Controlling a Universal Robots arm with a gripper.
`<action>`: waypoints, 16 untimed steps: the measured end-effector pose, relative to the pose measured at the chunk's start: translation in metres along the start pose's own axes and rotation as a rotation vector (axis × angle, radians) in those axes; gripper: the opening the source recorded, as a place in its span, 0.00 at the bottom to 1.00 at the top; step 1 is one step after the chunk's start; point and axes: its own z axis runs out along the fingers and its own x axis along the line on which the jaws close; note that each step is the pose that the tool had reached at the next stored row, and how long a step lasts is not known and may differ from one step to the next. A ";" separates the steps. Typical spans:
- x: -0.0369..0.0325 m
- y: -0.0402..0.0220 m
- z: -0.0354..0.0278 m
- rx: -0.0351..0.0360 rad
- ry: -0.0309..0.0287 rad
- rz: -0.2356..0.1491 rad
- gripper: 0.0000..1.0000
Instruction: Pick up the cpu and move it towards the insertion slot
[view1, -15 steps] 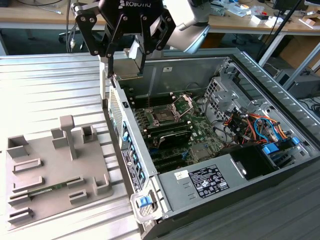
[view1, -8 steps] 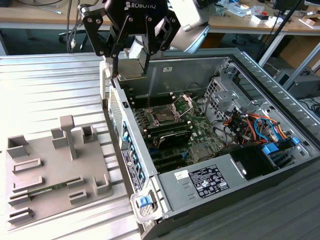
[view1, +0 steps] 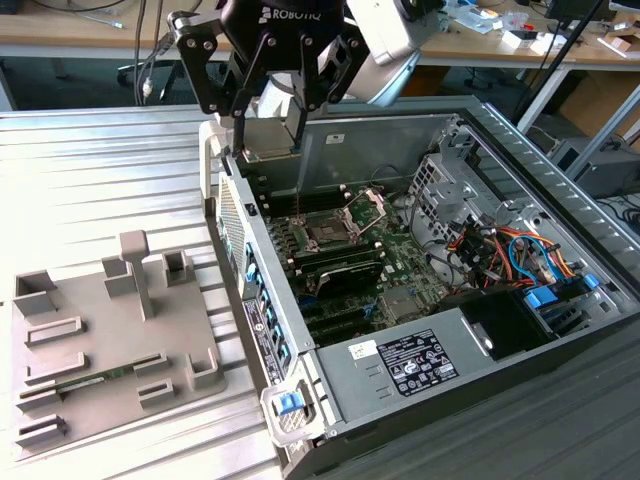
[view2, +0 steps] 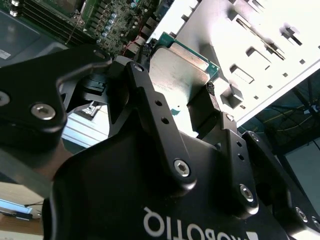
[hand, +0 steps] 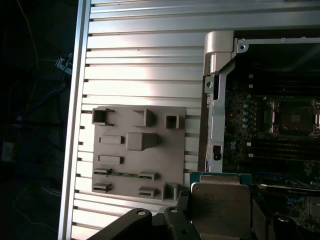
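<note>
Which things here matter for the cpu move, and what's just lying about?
Job in hand:
- cpu, gripped in the tool
- insertion slot, inside the computer case

Lying about:
- grey fixture tray
- green memory stick lying in that tray
- power supply
- coloured cables

In the second wrist view the fingers (view2: 150, 102) cover two opposite edges of the cpu (view2: 176, 75), and the gripper's body hides its near part. In the exterior view the gripper (view1: 270, 145) is cut off by the top edge. There, the contacts in the insertion slot (view1: 328, 228) are too small to tell, and the computer case (view1: 255, 300) runs off the bottom edge.
</note>
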 end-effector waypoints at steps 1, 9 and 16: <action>-0.0007 0.0000 0.0002 0.0000 0.0001 0.000 0.55; -0.0058 -0.0004 0.0016 0.0000 0.0000 0.000 0.55; -0.0108 -0.0008 0.0027 0.0000 0.0001 0.000 0.55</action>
